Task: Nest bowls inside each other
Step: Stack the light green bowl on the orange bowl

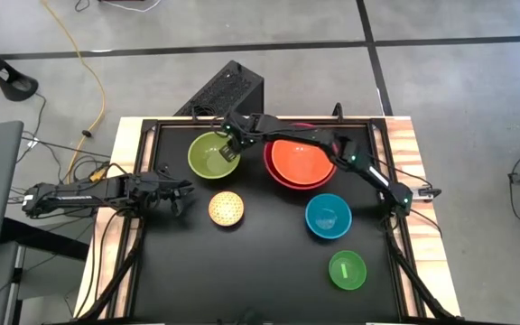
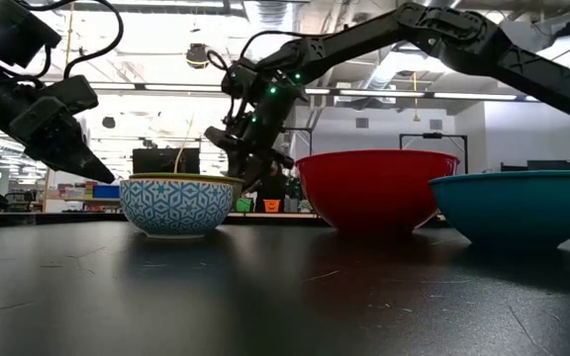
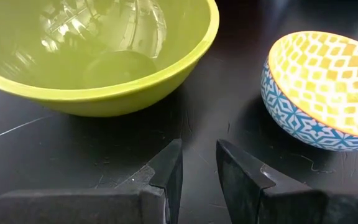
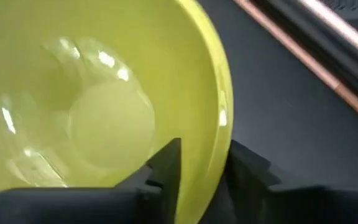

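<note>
The lime green bowl [image 1: 213,154] sits at the table's back left, its right rim between the right gripper's [image 1: 231,144] fingers, one inside and one outside, still open around it. Beside it, the orange bowl [image 1: 300,161] rests inside the red bowl [image 1: 272,168]. The left gripper [image 1: 181,194] waits near the yellow bowl [image 1: 227,208], fingers slightly apart.

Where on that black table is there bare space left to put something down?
The widest bare patch is the table's near-left part, below the speckled yellow bowl and left of the small green bowl. The far edge is crowded: lime bowl, with the right pincer astride its rim, orange bowl in the red one.
</note>
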`<state>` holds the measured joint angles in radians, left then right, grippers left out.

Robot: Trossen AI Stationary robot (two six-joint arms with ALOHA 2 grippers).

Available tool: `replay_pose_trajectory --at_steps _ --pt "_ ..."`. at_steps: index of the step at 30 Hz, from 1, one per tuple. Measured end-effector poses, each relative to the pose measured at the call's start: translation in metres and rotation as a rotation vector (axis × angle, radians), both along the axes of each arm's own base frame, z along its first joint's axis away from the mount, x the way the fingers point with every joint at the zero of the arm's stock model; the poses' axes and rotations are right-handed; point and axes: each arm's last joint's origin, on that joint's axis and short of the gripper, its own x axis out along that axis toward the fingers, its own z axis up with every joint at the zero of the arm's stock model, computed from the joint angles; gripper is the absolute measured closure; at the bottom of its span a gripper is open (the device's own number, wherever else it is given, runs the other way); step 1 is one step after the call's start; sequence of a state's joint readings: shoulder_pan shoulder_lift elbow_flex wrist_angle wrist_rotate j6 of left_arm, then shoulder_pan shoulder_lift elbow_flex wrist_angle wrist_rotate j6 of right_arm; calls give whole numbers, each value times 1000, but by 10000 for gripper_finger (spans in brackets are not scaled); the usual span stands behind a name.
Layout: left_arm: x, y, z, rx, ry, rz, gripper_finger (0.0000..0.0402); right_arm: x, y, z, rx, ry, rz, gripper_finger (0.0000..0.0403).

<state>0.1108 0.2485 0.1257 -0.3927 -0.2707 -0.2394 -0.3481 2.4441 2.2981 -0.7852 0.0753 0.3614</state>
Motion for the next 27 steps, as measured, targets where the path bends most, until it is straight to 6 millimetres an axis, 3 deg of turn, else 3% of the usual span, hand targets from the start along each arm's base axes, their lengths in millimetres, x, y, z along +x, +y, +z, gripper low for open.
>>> replay_pose_trajectory --at_steps 7,12,19,27 --pt "0 0 0 1 0 2 315 4 -2 -6 11 -26 -16 385" --pt "0 0 0 1 1 3 315 3 -10 2 -1 -65 -37 384" --pt "0 0 0 0 0 0 315 -12 -32 45 -66 -165 -83 391" --pt "0 0 0 0 0 0 315 -71 -32 107 -45 -34 -108 392"
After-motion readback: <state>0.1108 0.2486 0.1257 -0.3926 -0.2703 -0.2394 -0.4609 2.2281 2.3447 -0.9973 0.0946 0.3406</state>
